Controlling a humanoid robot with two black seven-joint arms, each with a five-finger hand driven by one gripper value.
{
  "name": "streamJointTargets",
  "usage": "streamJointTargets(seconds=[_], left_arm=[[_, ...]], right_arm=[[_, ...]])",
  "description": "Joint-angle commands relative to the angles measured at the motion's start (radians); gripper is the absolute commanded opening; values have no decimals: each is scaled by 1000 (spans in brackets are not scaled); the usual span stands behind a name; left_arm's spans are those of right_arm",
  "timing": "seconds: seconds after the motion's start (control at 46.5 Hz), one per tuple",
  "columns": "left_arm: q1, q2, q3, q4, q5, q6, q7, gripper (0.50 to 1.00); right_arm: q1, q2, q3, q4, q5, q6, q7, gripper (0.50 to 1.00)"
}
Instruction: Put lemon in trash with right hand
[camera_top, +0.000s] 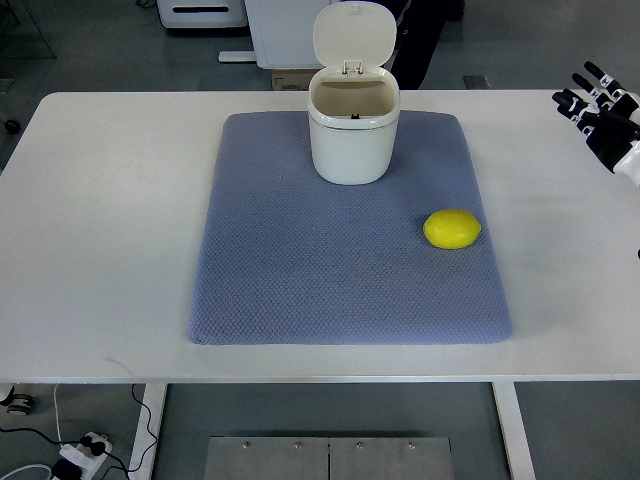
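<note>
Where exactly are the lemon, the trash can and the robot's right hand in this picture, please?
lemon (452, 229): top view, middle of its yellow skin.
trash can (349, 150): top view, front of its white wall.
right hand (600, 112): top view, middle of the hand, at the right edge.

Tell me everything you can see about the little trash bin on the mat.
The trash bin is a small, rounded, cream-white container that looks like plastic. Its hinged lid stands flipped up at the back, leaving the mouth open. It stands upright at the far middle of the blue-grey mat. Nothing else touches it.
</note>
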Motion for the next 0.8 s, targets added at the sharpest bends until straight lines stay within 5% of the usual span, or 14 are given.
streamJointTargets(seconds=[0.0,0.258,0.774], left_arm=[[0,0,0,-1,0,0,0,1000],[0,0,0,-1,0,0,0,1000],[0,0,0,0,0,0,0,1000]], right_arm=[[24,-40,-67,1,-1,0,1,1000],[134,-187,-279,5,0,0,1,1000],[452,-322,-712,33,126,6,1,1000]])
